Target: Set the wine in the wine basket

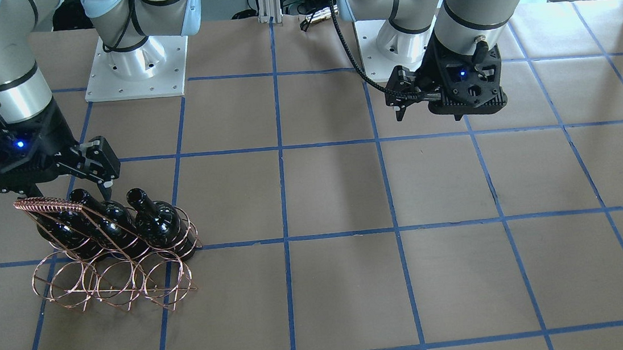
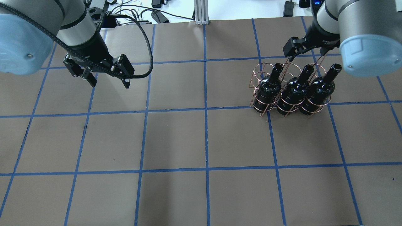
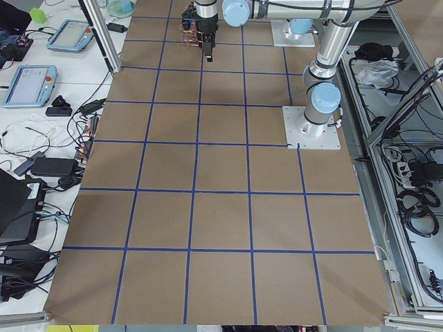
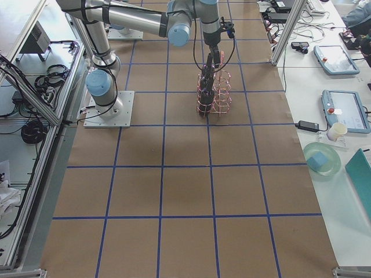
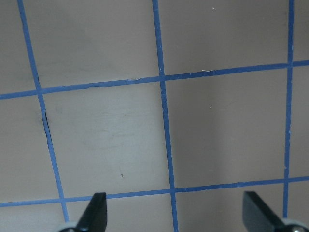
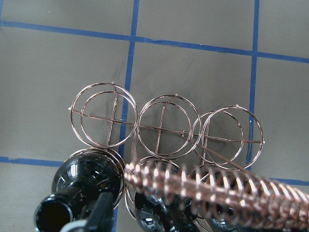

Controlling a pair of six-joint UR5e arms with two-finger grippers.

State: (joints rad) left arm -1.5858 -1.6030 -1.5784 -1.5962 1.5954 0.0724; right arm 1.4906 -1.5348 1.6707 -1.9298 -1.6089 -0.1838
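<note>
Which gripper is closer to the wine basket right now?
Right. The right gripper hangs just above the wine basket, close to its handle; the left gripper hovers far away on the opposite side of the table.

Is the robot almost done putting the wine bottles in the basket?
Done: three black wine bottles stand in the row of the wine basket nearest the robot. In hand: nothing; the right gripper hangs open over them, and the left gripper is open over the table. Left: three rings are empty, but no loose bottle shows, so it looks nearly finished.
</note>
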